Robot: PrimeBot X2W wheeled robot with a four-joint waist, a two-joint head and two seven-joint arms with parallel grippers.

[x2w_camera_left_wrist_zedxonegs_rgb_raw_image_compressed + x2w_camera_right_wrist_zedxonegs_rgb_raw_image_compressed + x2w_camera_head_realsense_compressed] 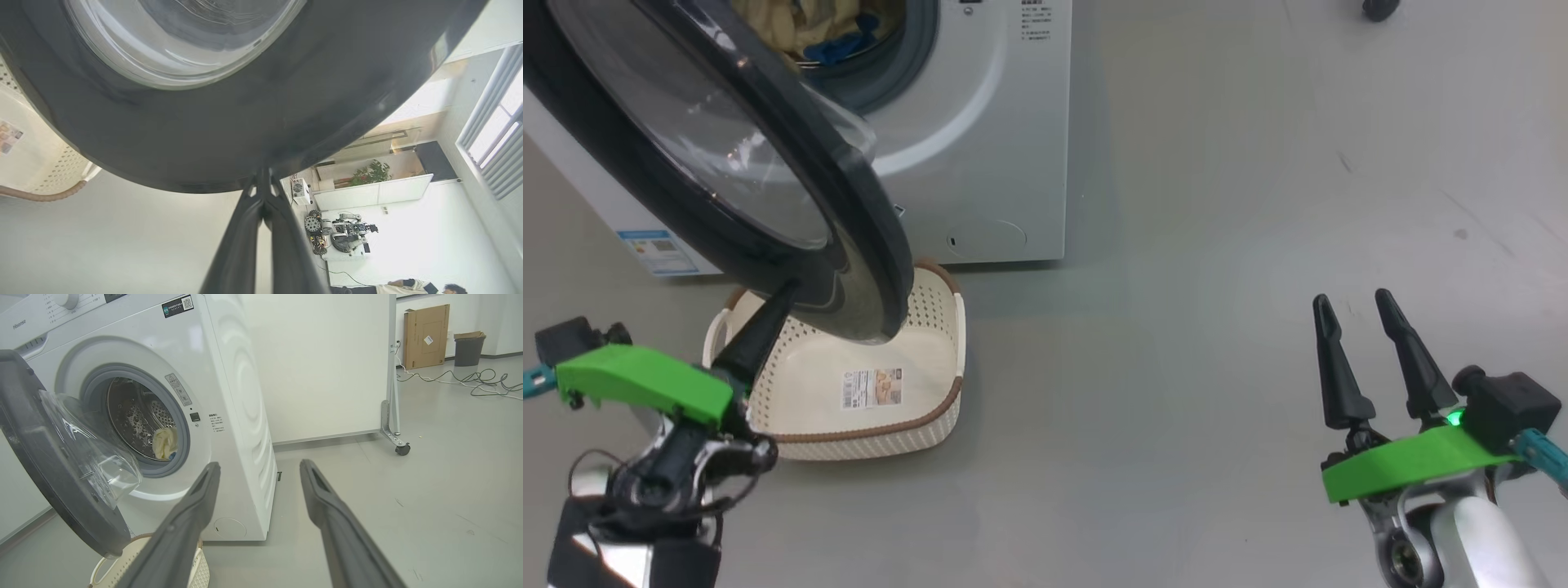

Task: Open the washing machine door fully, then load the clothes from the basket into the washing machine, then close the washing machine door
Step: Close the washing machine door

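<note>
The washing machine [980,122] stands at the top left with its door [849,245] swung partway out over the basket [915,351], which lies bare but for its label sticker. Cream-yellow and blue clothes [809,28] lie inside the drum, also visible as clothes [165,443] in the right wrist view. My left gripper [788,287] is shut, its tip against the outer face of the door's black rim [204,134]; the closed left gripper [263,175] meets that rim's lower edge. My right gripper [1360,302] stands open over bare floor at the lower right, and the right gripper [259,467] faces the machine [241,396].
A white partition panel [327,363] on casters stands right of the machine. Cables [470,379], a cardboard box [425,335] and a bin [468,349] sit far back. A person [408,286] and a table of equipment [343,232] are behind the left arm. Grey floor [1217,245] stretches to the right.
</note>
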